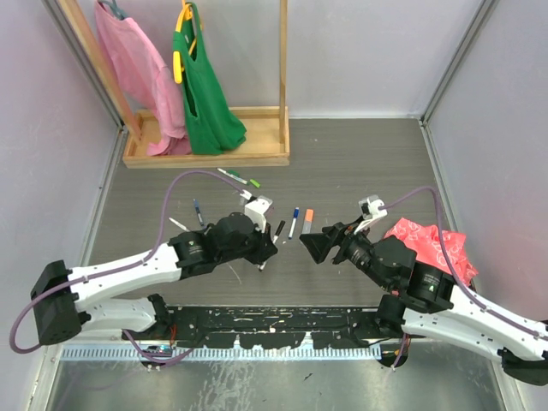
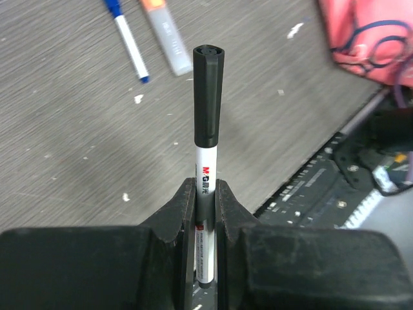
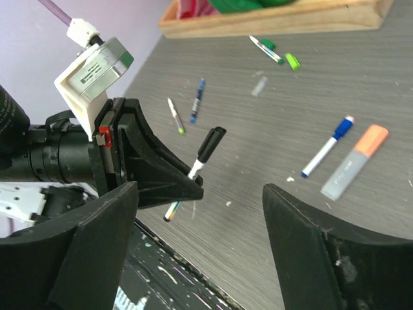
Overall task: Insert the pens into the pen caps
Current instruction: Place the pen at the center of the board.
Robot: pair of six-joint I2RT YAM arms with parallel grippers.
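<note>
The left gripper (image 2: 205,188) is clamping the black pen (image 2: 205,169) by its white barrel above the table (image 1: 360,171), with the black cap (image 2: 208,97) sitting on its tip, while the right gripper (image 3: 199,194) is hanging wide apart nearby. The capping is looking finished, so the left arm is best lowering the pen gently, clear of the others. Six pens are showing, five of them lying loose, plus one loose light green cap (image 3: 292,61).

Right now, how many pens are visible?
6. Black pen in the left fingers; blue pen and orange pen nearby; green pen by the rack; dark blue pen and light-green pen farther left. More may be hidden.
</note>
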